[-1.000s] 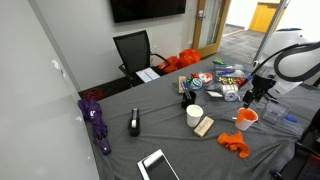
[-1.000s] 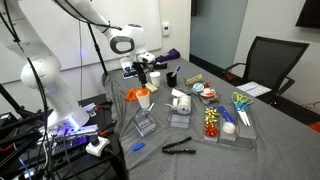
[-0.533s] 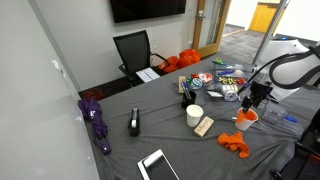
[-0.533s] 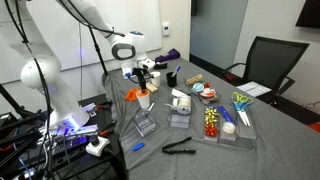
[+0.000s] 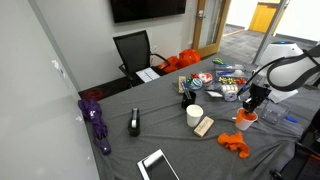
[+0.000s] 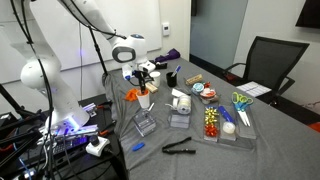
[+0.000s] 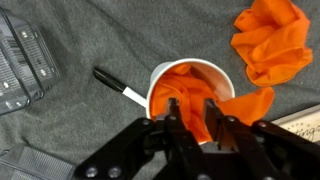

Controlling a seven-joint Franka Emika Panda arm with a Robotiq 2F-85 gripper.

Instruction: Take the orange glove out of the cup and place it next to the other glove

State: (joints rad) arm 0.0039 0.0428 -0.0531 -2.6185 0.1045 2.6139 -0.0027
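Note:
In the wrist view a white cup [image 7: 188,67] stands on the grey cloth with the orange glove [image 7: 186,88] stuffed inside and one flap hanging over its right rim. My gripper [image 7: 192,108] reaches down into the cup, its fingers drawn in against a fold of that glove. The other glove [image 7: 270,40] lies crumpled on the cloth just beyond the cup, to the upper right. In both exterior views the gripper [image 5: 249,104] [image 6: 143,86] hangs straight over the cup [image 5: 246,119] [image 6: 143,98], with the other glove [image 5: 236,144] beside it.
A black-and-white pen [image 7: 120,86] lies touching the cup's left side, with a clear plastic case [image 7: 22,62] further left. A white mug [image 5: 194,114], a wooden block [image 5: 204,126], a black device [image 5: 134,122] and a tablet [image 5: 157,165] share the table.
The gripper has dropped down into the cup and its fingers have drawn together around the orange glove. Nothing else on the table moved.

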